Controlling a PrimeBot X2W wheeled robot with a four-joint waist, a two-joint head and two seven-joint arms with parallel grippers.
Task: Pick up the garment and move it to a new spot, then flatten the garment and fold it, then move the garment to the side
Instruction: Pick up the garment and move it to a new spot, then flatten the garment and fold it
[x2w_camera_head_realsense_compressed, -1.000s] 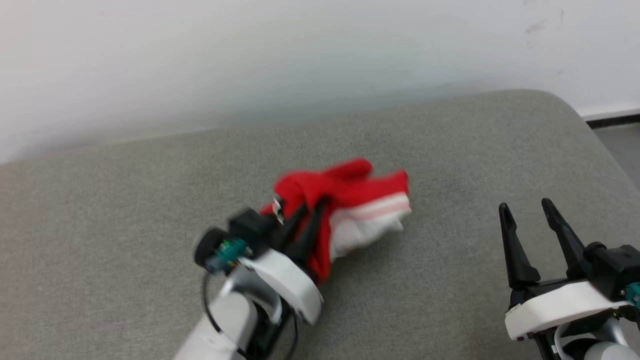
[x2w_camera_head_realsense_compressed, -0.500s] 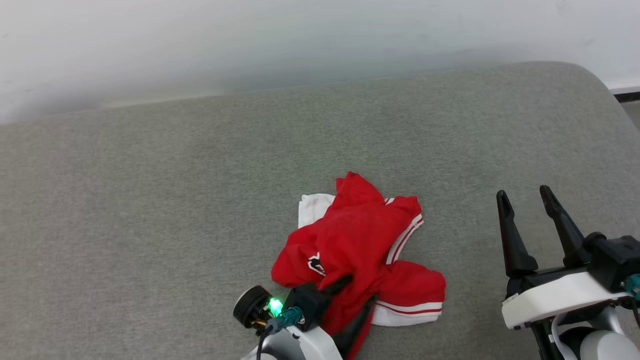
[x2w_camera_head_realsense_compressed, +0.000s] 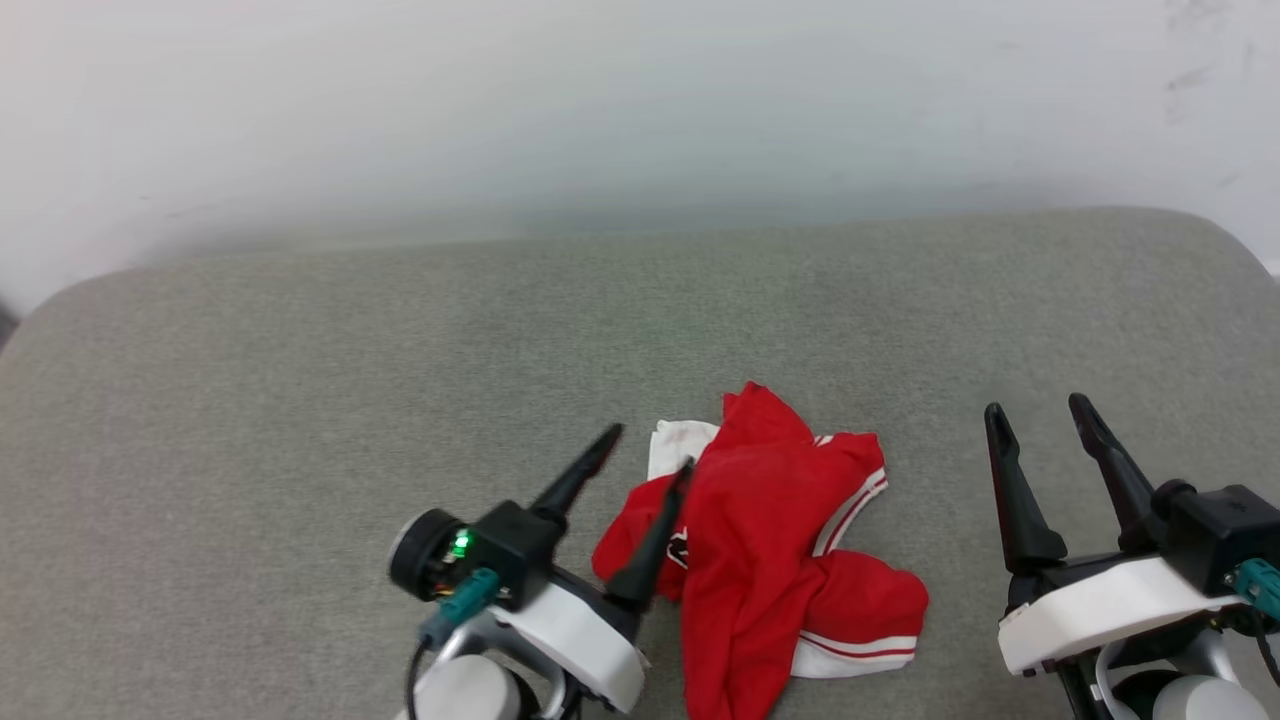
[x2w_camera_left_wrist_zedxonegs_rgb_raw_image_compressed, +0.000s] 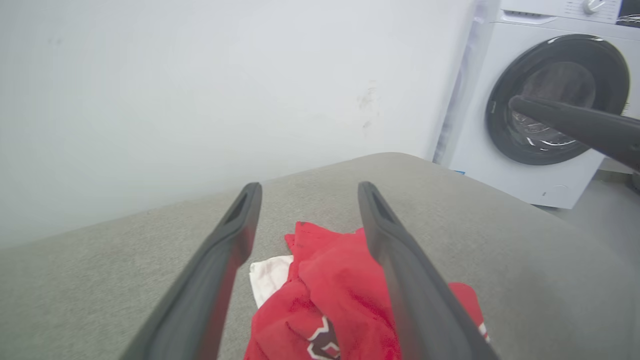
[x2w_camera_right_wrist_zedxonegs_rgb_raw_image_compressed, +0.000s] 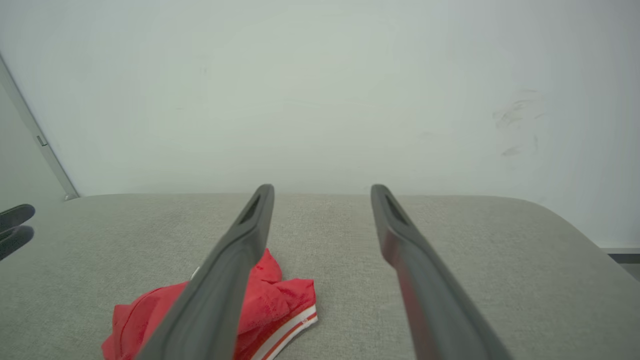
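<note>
A crumpled red jersey garment with white striped trim (x2w_camera_head_realsense_compressed: 770, 530) lies near the front of the grey padded fabric surface (x2w_camera_head_realsense_compressed: 300, 400). Behind it is a plain white wall (x2w_camera_head_realsense_compressed: 600, 120), and a white front-loading washing machine (x2w_camera_left_wrist_zedxonegs_rgb_raw_image_compressed: 550, 100) stands beyond. The left gripper (x2w_camera_head_realsense_compressed: 651, 448) hovers over the garment's left edge, fingers spread and empty. The right gripper (x2w_camera_head_realsense_compressed: 1035, 403) is well apart, fingers likewise spread.

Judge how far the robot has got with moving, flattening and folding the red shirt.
Done: the move. The garment, held by the left gripper a second ago, now lies on the grey cushion. In hand: nothing; it and the right gripper stand open. Left: flattening the crumpled heap and folding it.
</note>
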